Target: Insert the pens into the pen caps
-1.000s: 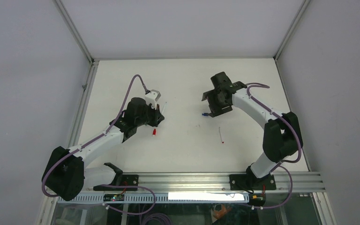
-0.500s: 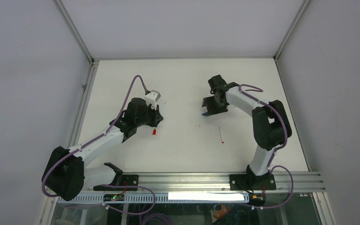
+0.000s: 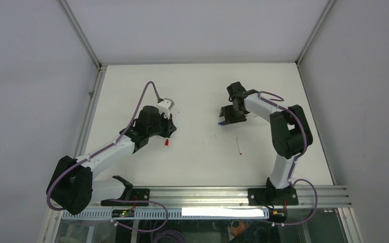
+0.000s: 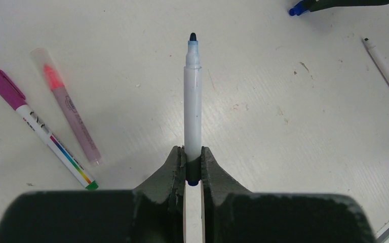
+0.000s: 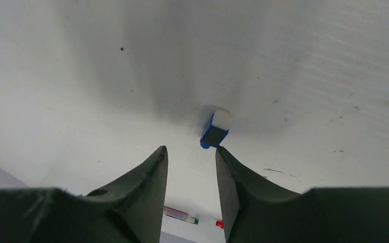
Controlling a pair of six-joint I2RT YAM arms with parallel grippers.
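Note:
My left gripper is shut on the tail of a white pen whose bare blue tip points away from me; in the top view this gripper stands left of centre. A blue pen cap lies on the table just beyond my right gripper's right fingertip. The right gripper is open, low over the table, with nothing between its fingers. From above, the blue cap shows at the right gripper's near-left edge. A red cap lies beside the left gripper.
A magenta-capped pen and a pink pen with a clear cap lie left of the held pen. A white pen with a red end lies mid-table, also in the left wrist view. Metal frame rails border the white table.
My right arm folded in and its gripper came down towards the blue cap, its fingers drawing closer together. The left arm and its pen stayed still.

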